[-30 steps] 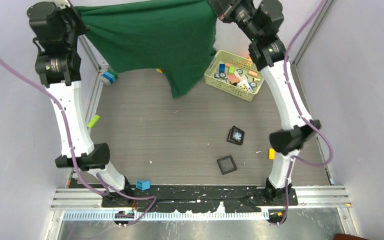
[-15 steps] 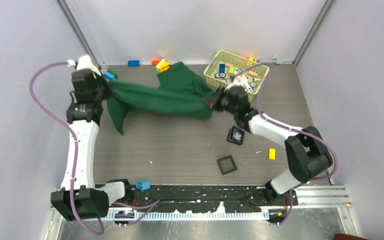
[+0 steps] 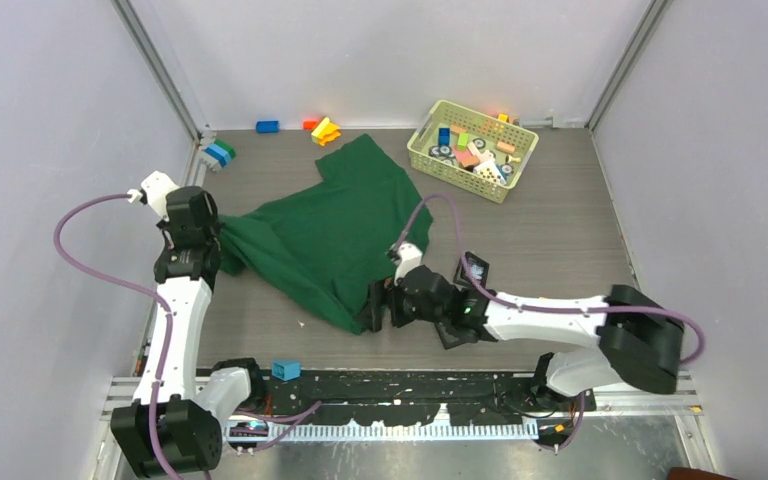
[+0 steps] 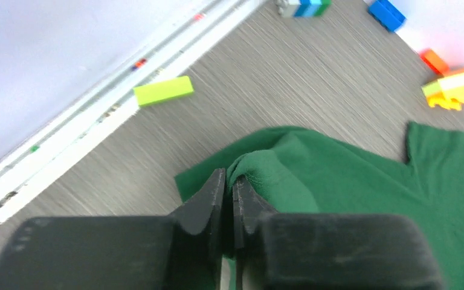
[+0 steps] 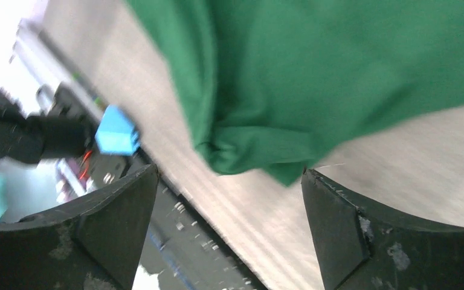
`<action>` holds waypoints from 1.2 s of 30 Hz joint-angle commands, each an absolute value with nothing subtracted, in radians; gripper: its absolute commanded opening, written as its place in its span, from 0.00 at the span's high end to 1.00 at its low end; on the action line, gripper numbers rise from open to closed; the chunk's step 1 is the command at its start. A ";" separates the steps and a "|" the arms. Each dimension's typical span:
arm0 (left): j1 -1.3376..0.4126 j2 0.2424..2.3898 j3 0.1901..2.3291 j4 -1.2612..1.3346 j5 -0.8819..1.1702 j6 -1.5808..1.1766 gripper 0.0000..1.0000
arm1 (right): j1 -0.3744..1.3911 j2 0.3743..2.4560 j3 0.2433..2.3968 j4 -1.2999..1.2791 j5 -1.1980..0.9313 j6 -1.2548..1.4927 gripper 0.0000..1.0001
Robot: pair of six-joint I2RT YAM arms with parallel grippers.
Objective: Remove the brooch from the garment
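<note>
Nearest the front edge, the right gripper [image 3: 373, 307] is spread wide and empty, just beside the bunched near corner of the garment [image 3: 325, 235] — a limp, plain dark green cloth lying rumpled mid-table. At its left edge, the left gripper [image 4: 229, 179] pinches a fold tight.

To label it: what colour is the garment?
Plain dark green garment, clearest in the top external view.
</note>
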State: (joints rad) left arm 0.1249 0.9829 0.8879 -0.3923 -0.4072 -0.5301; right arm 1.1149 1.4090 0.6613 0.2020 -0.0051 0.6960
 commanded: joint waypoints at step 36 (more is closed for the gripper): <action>-0.123 1.646 1.123 -0.437 0.102 -0.493 0.40 | 0.982 1.991 1.440 -0.414 0.079 0.474 0.38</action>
